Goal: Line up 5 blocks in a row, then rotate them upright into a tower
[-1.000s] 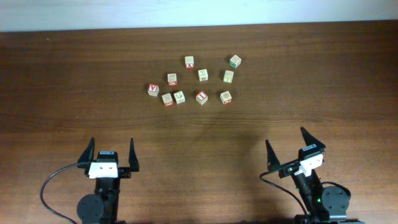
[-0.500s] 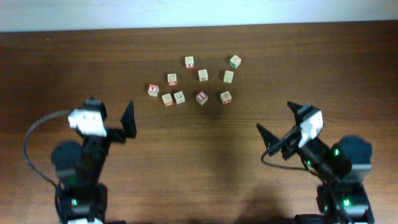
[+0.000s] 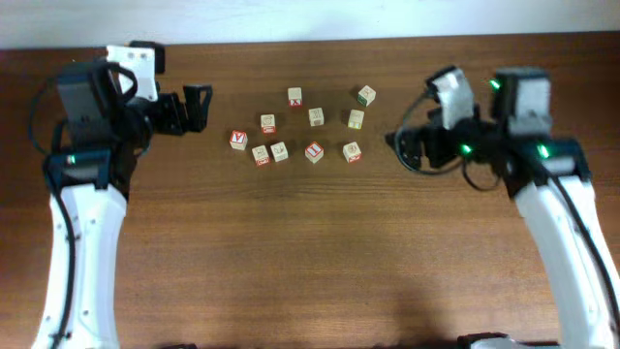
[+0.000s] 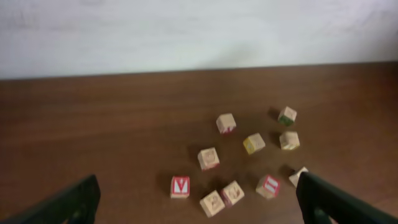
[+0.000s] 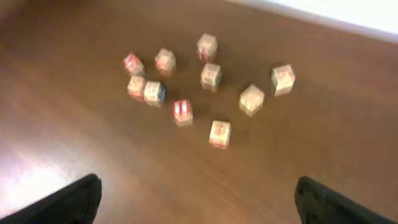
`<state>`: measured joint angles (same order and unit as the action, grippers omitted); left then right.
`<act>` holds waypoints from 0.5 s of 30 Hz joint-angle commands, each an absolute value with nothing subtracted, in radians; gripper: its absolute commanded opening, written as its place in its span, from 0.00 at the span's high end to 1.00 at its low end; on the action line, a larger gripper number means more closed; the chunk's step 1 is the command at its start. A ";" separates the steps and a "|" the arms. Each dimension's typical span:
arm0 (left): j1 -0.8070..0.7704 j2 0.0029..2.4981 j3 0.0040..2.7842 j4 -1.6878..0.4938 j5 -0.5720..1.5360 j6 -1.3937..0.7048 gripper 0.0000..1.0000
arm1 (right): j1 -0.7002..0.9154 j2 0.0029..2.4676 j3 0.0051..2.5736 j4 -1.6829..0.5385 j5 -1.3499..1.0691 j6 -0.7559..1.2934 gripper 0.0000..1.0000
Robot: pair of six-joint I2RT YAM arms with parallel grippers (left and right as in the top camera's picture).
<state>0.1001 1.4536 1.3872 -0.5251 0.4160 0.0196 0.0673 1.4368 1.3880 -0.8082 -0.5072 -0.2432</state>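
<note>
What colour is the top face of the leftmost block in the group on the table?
Red, with a pale letter on it. This block shows best in the left wrist view.

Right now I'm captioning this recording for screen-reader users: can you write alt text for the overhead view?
Ten small wooden letter blocks sit in a loose cluster on the far half of a dark wooden table. The left gripper and the right gripper, both open, flank the cluster from either side, touching no block.

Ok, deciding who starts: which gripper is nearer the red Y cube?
Left. Left gripper is just left of the red Y cube; right gripper is past all the blocks.
</note>
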 commanded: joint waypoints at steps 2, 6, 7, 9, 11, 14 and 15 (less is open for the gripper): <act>0.064 1.526 1.419 -0.554 0.423 0.046 0.01 | 0.218 1.677 1.593 -0.923 -0.231 -0.258 0.02; 0.057 1.547 1.418 -0.562 0.422 0.046 0.01 | 0.251 1.789 1.597 -0.859 -0.282 -0.254 0.02; 0.057 1.547 1.418 -0.562 0.423 0.046 0.01 | 0.252 1.813 1.597 -0.836 -0.310 -0.254 0.02; 0.057 1.547 1.418 -0.562 0.423 0.046 0.01 | 0.251 1.849 1.597 -0.791 -0.248 -0.205 0.11; 0.057 1.547 1.418 -0.562 0.423 0.046 0.01 | 0.262 1.894 1.597 -0.743 -0.117 -0.110 0.20; 0.057 1.547 1.418 -0.562 0.423 0.046 0.01 | 0.294 1.945 1.597 -0.712 -0.014 -0.091 0.25; 0.057 1.547 1.418 -0.562 0.423 0.046 0.01 | 0.303 1.965 1.597 -0.698 0.007 -0.082 0.26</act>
